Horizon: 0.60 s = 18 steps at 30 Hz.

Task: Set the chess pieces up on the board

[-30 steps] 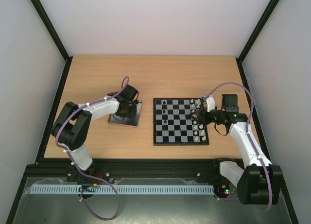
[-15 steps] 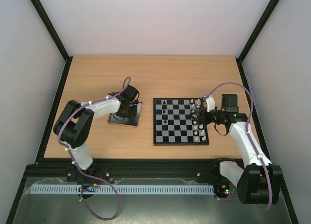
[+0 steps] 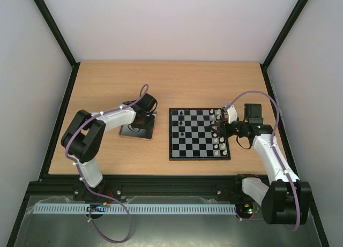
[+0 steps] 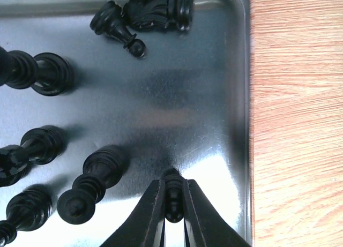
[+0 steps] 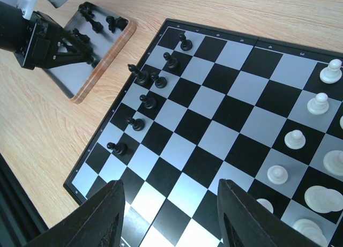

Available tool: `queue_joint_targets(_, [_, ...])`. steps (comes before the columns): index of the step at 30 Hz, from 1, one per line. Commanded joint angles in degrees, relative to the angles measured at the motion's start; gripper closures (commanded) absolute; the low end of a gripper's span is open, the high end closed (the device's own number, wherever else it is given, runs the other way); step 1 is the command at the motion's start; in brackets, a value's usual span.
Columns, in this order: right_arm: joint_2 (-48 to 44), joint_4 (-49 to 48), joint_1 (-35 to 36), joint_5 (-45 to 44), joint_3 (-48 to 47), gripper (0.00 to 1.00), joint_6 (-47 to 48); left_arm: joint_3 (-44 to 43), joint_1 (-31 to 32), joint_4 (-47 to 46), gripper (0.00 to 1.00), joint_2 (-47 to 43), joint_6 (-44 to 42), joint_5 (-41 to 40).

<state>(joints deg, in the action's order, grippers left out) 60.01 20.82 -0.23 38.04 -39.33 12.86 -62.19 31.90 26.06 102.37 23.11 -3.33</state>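
My left gripper (image 4: 173,204) is shut on a small black chess piece (image 4: 173,193) just above the shiny metal tray (image 4: 214,113), near its right rim. Several more black pieces (image 4: 88,185) lie on the tray. In the top view the left gripper (image 3: 142,117) hangs over the tray (image 3: 130,131), left of the chequered board (image 3: 199,133). My right gripper (image 5: 169,215) is open and empty above the board (image 5: 214,134). Several black pieces (image 5: 144,78) stand along the board's left side, and white pieces (image 5: 320,103) along its right side.
The tray has a wooden-looking raised border (image 5: 102,67) and sits on the wooden table (image 3: 107,91). Black frame posts (image 3: 51,27) and pale walls enclose the table. The right arm (image 3: 268,150) reaches over the board's right edge.
The left arm has shifted slightly to the right and farther over the tray. The right arm has not moved.
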Motion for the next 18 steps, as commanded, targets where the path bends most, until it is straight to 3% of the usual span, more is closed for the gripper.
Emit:
queue_joint_targets(1, [0.28, 0.33, 0.32, 0.3, 0.53, 0.52, 0.41, -1.79, 0.96, 2.59, 0.91, -0.48, -0.86, -1.32])
queue_joint_targets(7, [0.07, 0.33, 0.32, 0.28, 0.49, 0.52, 0.41, -2.07, 4.0, 4.93, 0.91, -5.03, -3.51, 0.22])
queue_joint_targets(18, [-0.46, 0.3, 0.32, 0.01, 0.47, 0.52, 0.33, -9.27, 20.2, 8.87, 0.91, -6.01, -7.32, 4.63])
